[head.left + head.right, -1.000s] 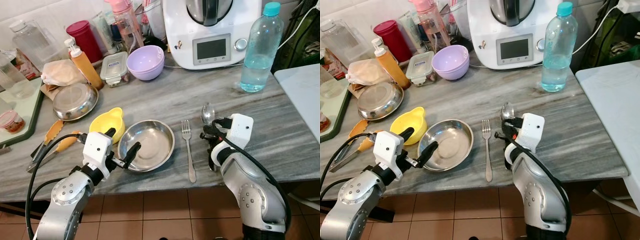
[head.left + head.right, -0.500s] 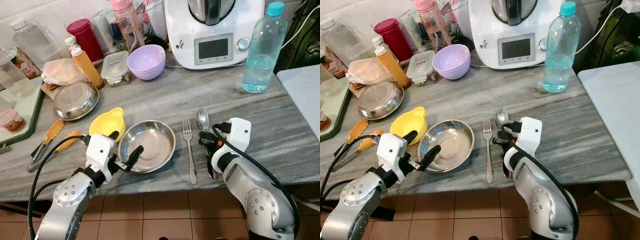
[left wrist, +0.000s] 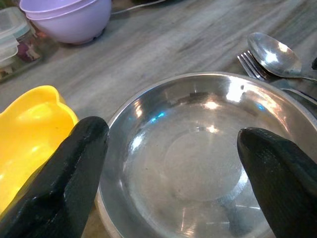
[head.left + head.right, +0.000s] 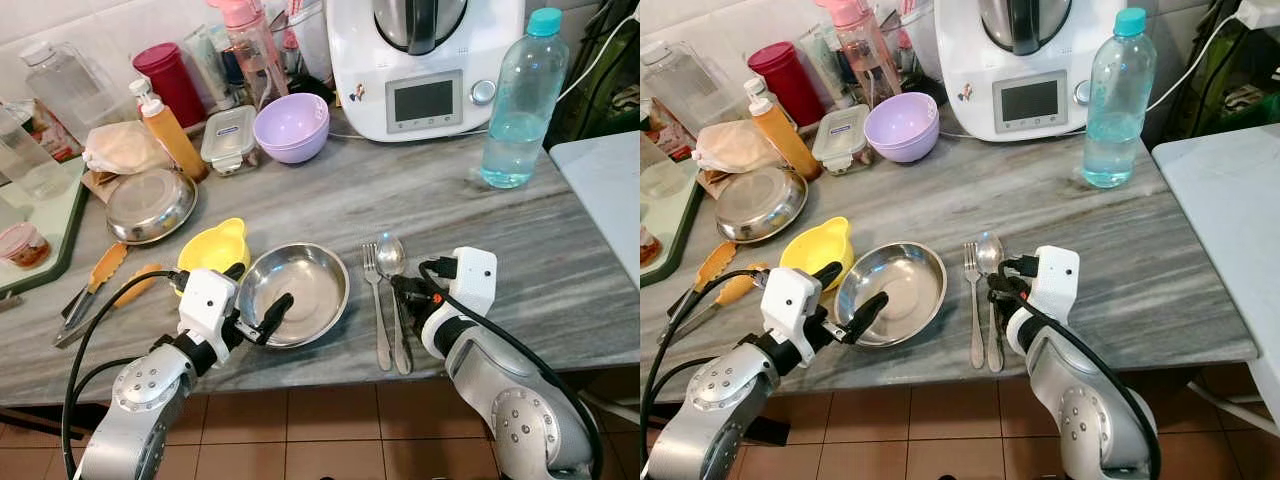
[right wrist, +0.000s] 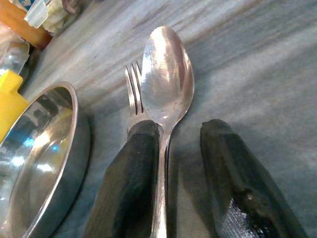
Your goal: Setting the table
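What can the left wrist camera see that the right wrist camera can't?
Left wrist view alone: the purple bowl and the left end effector, fingers spread wide before the steel plate. Right wrist view alone: the right end effector, its fingers either side of the spoon handle. Both: plate, spoon, fork, yellow dish.

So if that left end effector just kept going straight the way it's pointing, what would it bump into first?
Most likely the steel plate: the left end effector sits open at its near rim, pointing across it. Depth is hard to judge.
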